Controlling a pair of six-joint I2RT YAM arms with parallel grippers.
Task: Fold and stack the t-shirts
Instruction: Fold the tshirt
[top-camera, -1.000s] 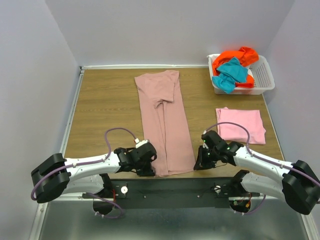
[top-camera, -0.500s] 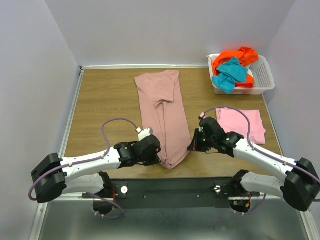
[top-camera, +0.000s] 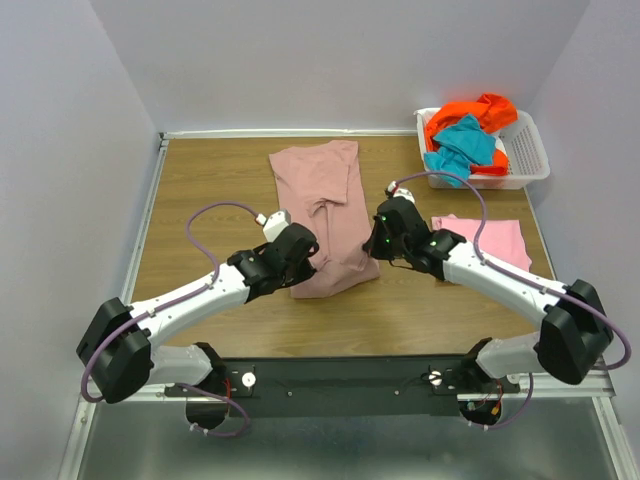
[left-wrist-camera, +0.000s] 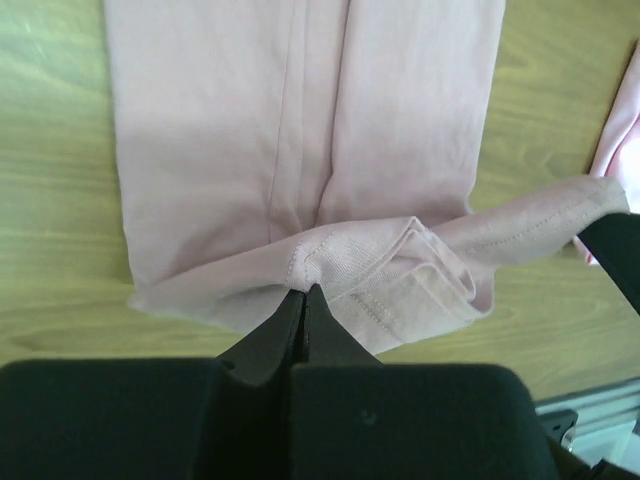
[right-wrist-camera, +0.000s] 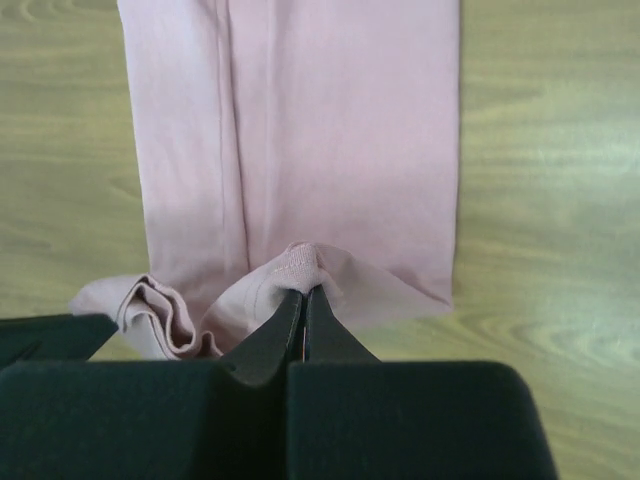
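Now pinching the near hem of the rose-mauve t-shirt (top-camera: 320, 190) at the centre of the worktop (top-camera: 210, 190) with left jaws and right jaws fully closed; lifted from 6 o'clock and carried toward 12, so beginning the bottom-over-top fold.

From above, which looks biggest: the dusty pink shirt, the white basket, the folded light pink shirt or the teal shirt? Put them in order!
1. Dusty pink shirt
2. White basket
3. Folded light pink shirt
4. Teal shirt
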